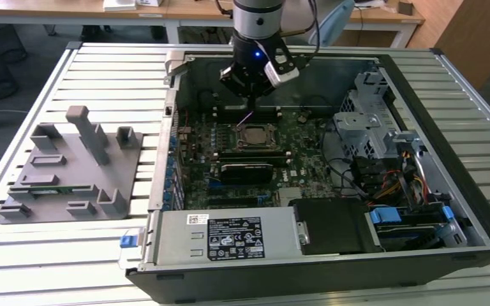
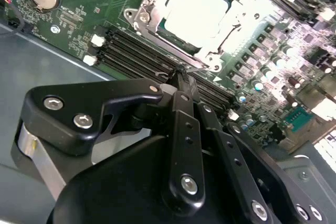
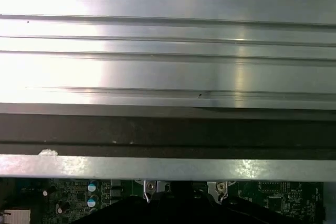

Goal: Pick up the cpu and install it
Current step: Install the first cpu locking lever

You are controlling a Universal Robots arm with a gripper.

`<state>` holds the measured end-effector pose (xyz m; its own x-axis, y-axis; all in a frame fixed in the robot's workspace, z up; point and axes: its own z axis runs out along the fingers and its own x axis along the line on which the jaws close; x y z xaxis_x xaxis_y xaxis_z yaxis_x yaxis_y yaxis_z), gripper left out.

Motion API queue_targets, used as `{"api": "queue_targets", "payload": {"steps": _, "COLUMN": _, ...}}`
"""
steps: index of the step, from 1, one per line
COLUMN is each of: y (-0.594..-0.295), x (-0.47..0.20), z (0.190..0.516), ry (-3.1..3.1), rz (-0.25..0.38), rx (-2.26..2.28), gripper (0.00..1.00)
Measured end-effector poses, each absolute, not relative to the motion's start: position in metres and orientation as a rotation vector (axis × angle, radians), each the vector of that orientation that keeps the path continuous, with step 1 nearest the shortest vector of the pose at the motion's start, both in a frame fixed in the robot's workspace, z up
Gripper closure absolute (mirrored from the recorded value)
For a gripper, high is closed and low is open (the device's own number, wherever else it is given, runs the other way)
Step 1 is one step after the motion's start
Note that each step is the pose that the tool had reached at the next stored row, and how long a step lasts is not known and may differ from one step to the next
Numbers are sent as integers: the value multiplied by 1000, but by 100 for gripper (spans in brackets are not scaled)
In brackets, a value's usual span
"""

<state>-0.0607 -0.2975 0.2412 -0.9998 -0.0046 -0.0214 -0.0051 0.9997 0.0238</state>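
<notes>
The cpu (image 2: 194, 11) is a pale silver square lying flat inside the metal socket frame (image 2: 149, 3) on the green motherboard. In the exterior view the cpu (image 1: 252, 135) sits at the board's middle, inside the open computer case. My gripper (image 1: 250, 102) hangs a little above the board, just beyond the socket's far side. In the second wrist view my gripper (image 2: 182, 80) has its black fingers (image 2: 185, 129) closed tip to tip with nothing between them. The tips stand over the memory slots beside the socket, apart from the cpu.
A grey plastic fixture (image 1: 66, 172) with a green memory stick (image 1: 62, 189) lies on the slatted table at the exterior view's left. Case walls (image 1: 177, 83), a drive cage (image 1: 372, 121) and the power supply (image 1: 228, 236) surround the board. The first wrist view shows table slats (image 3: 168, 51).
</notes>
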Motion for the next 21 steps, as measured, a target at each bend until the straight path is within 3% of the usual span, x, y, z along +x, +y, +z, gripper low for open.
{"api": "queue_targets", "payload": {"steps": 21, "y": -297, "x": -41, "z": 220, "ry": 3120, "rz": 36, "rx": -21, "gripper": 89}}
